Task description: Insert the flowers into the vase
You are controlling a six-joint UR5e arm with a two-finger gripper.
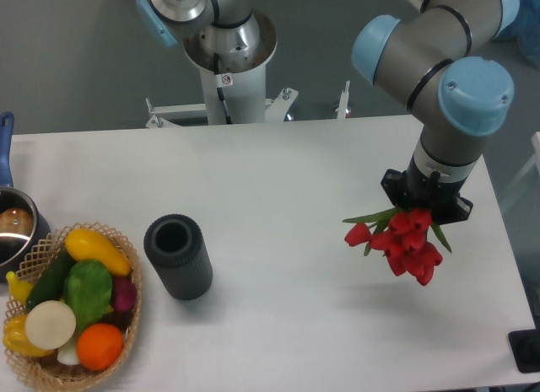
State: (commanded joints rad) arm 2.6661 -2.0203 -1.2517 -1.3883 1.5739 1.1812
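No text, brand or number can be read anywhere; only a small round red-and-white sign (pixel 224 79), perhaps a prohibition mark, is seen on the white robot pedestal (pixel 229 88) at the far side, its symbol being too small to be made out.

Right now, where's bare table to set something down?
Widest bare patch: between the vase and the flowers hanging from the gripper. The back strip of the table is bare too. Crowded at left: basket and pot beside the vase.
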